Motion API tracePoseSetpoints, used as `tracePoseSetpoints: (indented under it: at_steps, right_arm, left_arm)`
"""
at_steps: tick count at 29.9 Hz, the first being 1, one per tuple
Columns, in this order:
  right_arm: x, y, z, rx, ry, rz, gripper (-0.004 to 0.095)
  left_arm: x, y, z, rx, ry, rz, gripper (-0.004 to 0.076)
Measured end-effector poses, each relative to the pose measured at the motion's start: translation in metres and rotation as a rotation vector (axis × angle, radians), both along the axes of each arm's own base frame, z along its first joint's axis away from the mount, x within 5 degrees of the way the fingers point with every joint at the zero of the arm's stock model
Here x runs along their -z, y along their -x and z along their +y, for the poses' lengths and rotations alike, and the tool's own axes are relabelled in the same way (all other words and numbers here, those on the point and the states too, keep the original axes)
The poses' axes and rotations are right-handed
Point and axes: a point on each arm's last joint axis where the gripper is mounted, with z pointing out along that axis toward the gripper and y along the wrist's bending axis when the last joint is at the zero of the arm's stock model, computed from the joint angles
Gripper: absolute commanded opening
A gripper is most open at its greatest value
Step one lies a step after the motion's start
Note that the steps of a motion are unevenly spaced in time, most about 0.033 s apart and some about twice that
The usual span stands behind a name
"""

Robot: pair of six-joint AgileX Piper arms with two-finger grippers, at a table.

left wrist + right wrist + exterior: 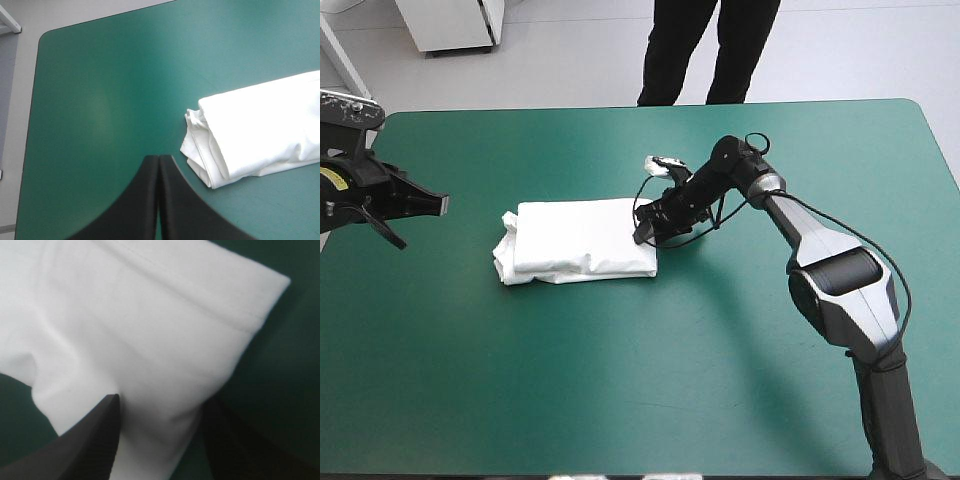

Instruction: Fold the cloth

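Note:
The white T-shirt (582, 240) lies as a folded oblong bundle near the middle of the table, with rumpled layers at its left end (200, 150). My right gripper (645, 232) is low at the bundle's right end, open, and the cloth's edge (150, 340) lies between its two black fingers (95, 435). The right gripper (161, 402) straddles that end near a corner of the fold. My left gripper (420, 205) hovers by the table's left edge, well clear of the bundle, and its fingers (159, 165) are shut on nothing.
The teal-green cover (620, 380) stretches wide around the bundle on every side. A rounded corner of the table (47, 37) shows ahead of the left gripper, with the floor beyond it.

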Motion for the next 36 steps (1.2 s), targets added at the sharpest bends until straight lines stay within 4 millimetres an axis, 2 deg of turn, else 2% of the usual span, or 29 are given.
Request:
tracePoseSetpoints:
  at_steps: [3, 5, 7, 11, 17, 21, 25, 31, 36]
  right_arm:
    - [0.002, 0.0, 0.003, 0.003, -0.02, 0.013, 0.0494]
    - [0.003, 0.0, 0.004, 0.006, -0.027, 0.015, 0.0434]
    - [0.003, 0.001, 0.006, 0.005, -0.027, 0.014, 0.0319]
    - [0.006, 0.001, 0.008, -0.003, -0.001, 0.001, -0.0015]
    - [0.011, 0.0, 0.005, -0.008, 0.043, -0.012, -0.0007]
    - [0.008, -0.002, -0.005, 0.013, 0.099, -0.019, -0.0007]
    - [-0.001, -0.011, -0.037, 0.061, 0.181, -0.043, -0.0007]
    - [-0.018, -0.028, -0.116, 0.208, 0.35, -0.103, -0.0007]
    - [-0.025, -0.022, -0.175, 0.312, 0.427, -0.078, -0.0007]
  left_arm:
    - [0.0, 0.0, 0.0, 0.0, 0.0, 0.0, -0.0009]
    - [0.0, 0.001, 0.0, 0.0, 0.0, -0.002, -0.0009]
    - [-0.002, 0.003, 0.0, 0.0, 0.001, -0.01, -0.0009]
    - [-0.004, 0.007, 0.001, 0.001, 0.001, -0.02, -0.0009]
    - [-0.007, 0.014, 0.002, 0.002, 0.004, -0.04, -0.0009]
    - [-0.009, 0.018, 0.0, 0.016, 0.007, -0.05, -0.0009]
    - [-0.01, 0.02, -0.009, 0.062, 0.006, -0.052, -0.0009]
    - [-0.01, 0.021, -0.015, 0.101, 0.003, -0.052, -0.0009]
    - [-0.01, 0.021, -0.018, 0.117, 0.004, -0.054, -0.0009]
